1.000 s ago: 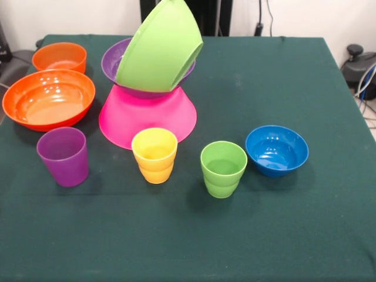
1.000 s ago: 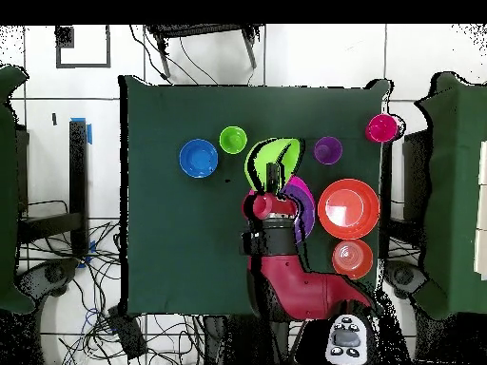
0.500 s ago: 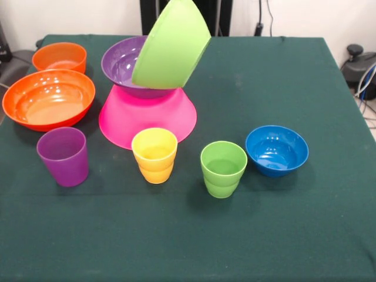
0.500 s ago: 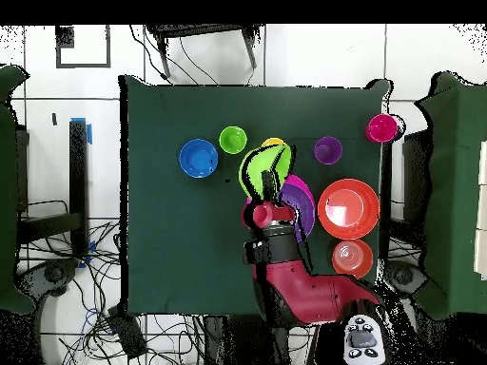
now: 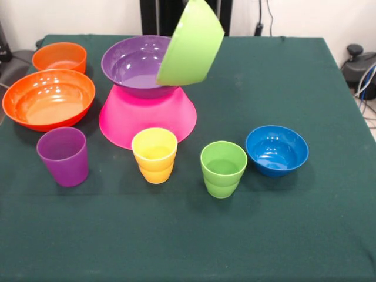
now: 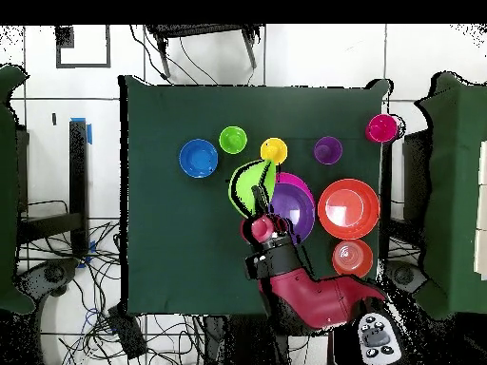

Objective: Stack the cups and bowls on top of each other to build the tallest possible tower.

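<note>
Pink bowl (image 5: pixel 147 117) sits upside down on the table as the base, w/ the purple bowl (image 5: pixel 136 66) upright on top of it, nothing inside. Lime green bowl (image 5: pixel 191 44) is up in the air, tipped nearly on edge, just beside the purple bowl's rim on its blue-bowl side; can't tell if they touch. In the overhead view the gripper (image 6: pixel 259 201) reaches to the lime bowl's edge, and it's clamped.

Large orange bowl (image 5: pixel 48 98) and small orange bowl (image 5: pixel 59 57) stand on the far side of the tower from the blue one, both empty, close together. Small blue bowl (image 5: pixel 277 150) is apart on the other side, empty. In front of the tower, a row of upright empty cups: purple cup (image 5: pixel 63 155), yellow cup (image 5: pixel 154 155), green cup (image 5: pixel 223 168). A pink cup (image 6: pixel 381 127) sits at a table corner, seen from overhead only.

Dark green cloth (image 5: pixel 305 223) covers the table. Cables (image 6: pixel 114 323) trail over the tiled floor.
</note>
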Controlling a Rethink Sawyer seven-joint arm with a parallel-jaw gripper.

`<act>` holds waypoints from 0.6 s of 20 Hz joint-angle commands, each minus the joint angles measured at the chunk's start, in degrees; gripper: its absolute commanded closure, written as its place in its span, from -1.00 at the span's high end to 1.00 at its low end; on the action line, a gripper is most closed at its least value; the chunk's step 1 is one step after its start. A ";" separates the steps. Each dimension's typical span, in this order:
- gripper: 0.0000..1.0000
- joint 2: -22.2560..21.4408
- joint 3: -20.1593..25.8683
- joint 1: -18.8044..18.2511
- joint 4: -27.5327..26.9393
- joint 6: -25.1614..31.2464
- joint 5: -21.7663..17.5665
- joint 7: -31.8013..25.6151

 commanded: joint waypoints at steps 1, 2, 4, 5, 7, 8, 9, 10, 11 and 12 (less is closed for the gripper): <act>-1.00 -3.44 9.34 -1.86 0.95 13.50 -10.40 22.45; -1.00 -4.34 9.35 -2.01 0.78 14.12 -11.29 23.35; -1.00 -5.74 9.37 -2.21 0.83 15.12 -12.42 24.63; -1.00 -6.23 9.64 -2.30 0.78 15.52 -13.38 25.71; -1.00 -7.04 10.52 -2.71 0.06 16.43 -16.24 29.20; -1.00 -7.40 10.91 -3.01 -0.64 16.99 -18.38 31.52; -1.00 -7.56 10.81 -3.13 -0.92 17.09 -18.81 31.78; -1.00 -7.72 11.00 -3.31 -1.42 17.39 -20.11 33.07; -1.00 -7.76 11.10 -3.42 -1.73 17.47 -20.86 33.85; -1.00 -7.66 11.41 -3.69 -2.59 17.65 -22.67 35.66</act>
